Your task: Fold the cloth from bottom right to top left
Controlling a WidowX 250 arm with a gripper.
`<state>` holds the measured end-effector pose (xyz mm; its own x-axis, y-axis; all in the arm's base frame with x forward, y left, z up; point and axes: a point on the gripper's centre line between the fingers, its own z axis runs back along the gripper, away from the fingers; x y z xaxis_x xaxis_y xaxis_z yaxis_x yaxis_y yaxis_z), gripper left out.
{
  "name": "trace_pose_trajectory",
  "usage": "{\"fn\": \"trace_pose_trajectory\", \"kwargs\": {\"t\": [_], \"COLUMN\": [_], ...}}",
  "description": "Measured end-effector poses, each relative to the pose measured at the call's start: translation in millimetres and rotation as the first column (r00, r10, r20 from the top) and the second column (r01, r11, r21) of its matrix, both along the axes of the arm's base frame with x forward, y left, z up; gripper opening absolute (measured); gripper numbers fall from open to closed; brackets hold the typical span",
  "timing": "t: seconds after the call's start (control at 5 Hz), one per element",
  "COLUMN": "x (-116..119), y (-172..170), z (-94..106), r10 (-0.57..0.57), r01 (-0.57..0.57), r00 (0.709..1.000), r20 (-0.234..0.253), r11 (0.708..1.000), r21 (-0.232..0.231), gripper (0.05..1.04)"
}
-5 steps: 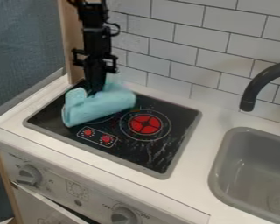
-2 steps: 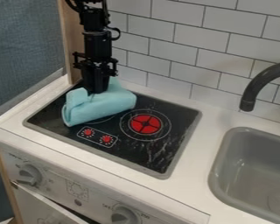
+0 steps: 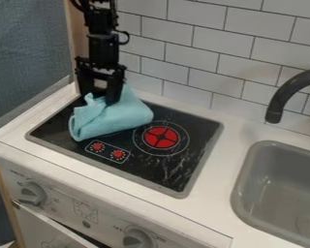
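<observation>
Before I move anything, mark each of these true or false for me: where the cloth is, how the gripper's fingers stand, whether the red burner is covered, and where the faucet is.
The cloth lies on the black cooktop. True.

The gripper has its fingers pressed together. False: they are spread apart, at the cloth's upper part.

The cloth hides the red burner. False: the burner's red centre is in plain sight beside the cloth.

The dark faucet is on the sink's side of the counter. True.

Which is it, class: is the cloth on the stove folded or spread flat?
Folded, loosely: the cloth is doubled over on itself, a raised bundle on the stove.
</observation>
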<state>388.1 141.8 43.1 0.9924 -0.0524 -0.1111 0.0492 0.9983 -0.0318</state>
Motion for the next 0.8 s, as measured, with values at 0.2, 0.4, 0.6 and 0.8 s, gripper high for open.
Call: {"fn": "trace_pose_trajectory", "kwargs": {"t": [0.2, 0.4, 0.6, 0.8], "x": [-3.5, -6.4, -10.5, -16.5], "y": [-1.3, -3.8, -6.3, -9.0], "z": [20.5, 40.3, 60.8, 67.9], "r10": [0.004, -0.002, -0.004, -0.028], "r01": [-0.005, 0.0, 0.0, 0.02], "r00": [0.999, 0.996, 0.991, 0.986], "r20": [0.04, 0.085, 0.132, 0.163], "r11": [1.0, 1.0, 1.0, 0.999], "r21": [0.015, 0.021, 0.031, 0.048], "gripper": [1.011, 0.999, 0.999, 0.999]}}
